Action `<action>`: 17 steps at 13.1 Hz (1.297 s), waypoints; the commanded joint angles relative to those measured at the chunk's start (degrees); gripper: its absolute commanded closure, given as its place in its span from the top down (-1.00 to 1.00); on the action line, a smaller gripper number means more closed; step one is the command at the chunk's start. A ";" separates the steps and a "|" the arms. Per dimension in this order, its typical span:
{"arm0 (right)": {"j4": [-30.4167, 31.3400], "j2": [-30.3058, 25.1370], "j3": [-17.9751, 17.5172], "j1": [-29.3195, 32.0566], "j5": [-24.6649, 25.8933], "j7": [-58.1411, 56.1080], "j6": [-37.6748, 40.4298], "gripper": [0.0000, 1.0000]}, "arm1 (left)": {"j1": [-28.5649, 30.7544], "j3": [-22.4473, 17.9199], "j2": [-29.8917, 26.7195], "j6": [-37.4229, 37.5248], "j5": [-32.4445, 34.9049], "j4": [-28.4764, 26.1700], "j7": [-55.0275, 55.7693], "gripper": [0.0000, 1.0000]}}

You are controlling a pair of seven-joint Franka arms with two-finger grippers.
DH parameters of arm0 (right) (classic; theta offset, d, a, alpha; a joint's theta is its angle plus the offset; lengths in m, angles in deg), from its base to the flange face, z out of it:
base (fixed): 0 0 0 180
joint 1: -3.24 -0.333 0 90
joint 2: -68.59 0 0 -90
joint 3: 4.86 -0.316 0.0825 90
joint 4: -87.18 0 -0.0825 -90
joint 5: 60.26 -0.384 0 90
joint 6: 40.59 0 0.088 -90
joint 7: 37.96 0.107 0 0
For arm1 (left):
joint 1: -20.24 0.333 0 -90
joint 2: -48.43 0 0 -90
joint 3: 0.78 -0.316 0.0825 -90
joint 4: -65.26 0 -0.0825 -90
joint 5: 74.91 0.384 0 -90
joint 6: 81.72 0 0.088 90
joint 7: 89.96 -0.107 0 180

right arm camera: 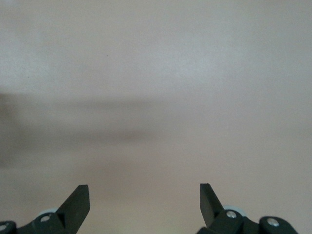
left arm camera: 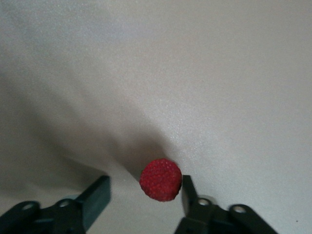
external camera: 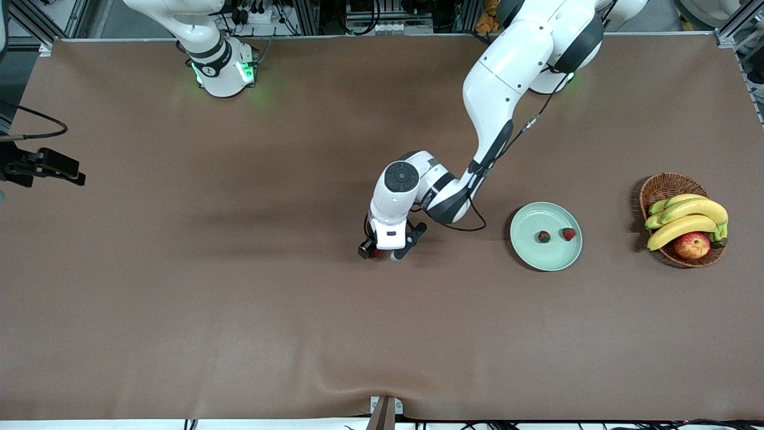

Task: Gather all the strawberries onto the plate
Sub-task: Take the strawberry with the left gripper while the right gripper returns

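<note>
At the right arm's end of the table, the right tool waited with fingers spread over bare cloth. Mid-table, the left tool stood low with its fingers parted around the third strawberry, one finger close beside it, not yet clenched. Toward the left arm's end, the plate already held two strawberries side by side, so by my reckoning one berry remained. Nearest that end sat a wicker basket of bananas and an apple, well apart from the route; nothing blocked it.
</note>
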 commanded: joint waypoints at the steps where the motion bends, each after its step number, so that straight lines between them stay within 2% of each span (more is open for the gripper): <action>1: 2.43 -2.86 0.76 -0.58 -1.78 3.99 1.35 1.00 | 0.03 -0.34 1.09 -0.68 0.97 1.62 0.06 -0.55; 3: 4.35 -4.62 -1.17 1.70 -2.23 4.54 1.09 1.00 | 0.12 -0.34 0.74 -0.68 0.97 1.62 0.06 -1.00; 5: 8.30 -7.51 -1.97 2.59 -2.23 4.54 -0.39 1.00 | 0.38 -0.34 -0.66 -0.33 1.14 1.62 0.24 -1.00; 7: 8.76 -7.96 -1.97 2.41 -2.23 4.63 -0.84 1.00 | 2.30 -0.08 -5.13 2.38 0.71 1.19 0.24 -1.00; 9: 8.67 -7.79 -1.97 2.33 -2.23 4.63 -1.72 1.00 | 4.16 0.62 -10.13 11.32 0.62 1.18 -0.72 -1.00; 12: 7.97 -7.88 -2.14 2.24 -2.14 4.54 -1.11 1.00 | 7.75 2.11 -15.94 20.91 0.44 -0.65 -1.95 -1.00; 13: 7.88 -7.79 -1.97 2.58 -1.88 4.54 -0.93 1.00 | 10.29 3.34 -18.66 21.81 -0.43 -4.32 -2.57 -1.00; 15: 7.44 -7.44 -1.53 3.20 -1.62 4.37 -1.19 1.00 | 17.40 7.37 -25.59 22.00 -0.70 -15.89 -9.47 -1.00; 17: 7.26 -7.44 -1.70 2.77 -1.44 4.01 -0.93 1.00 | 22.25 8.18 -31.76 22.00 -0.70 -26.28 -16.25 -1.00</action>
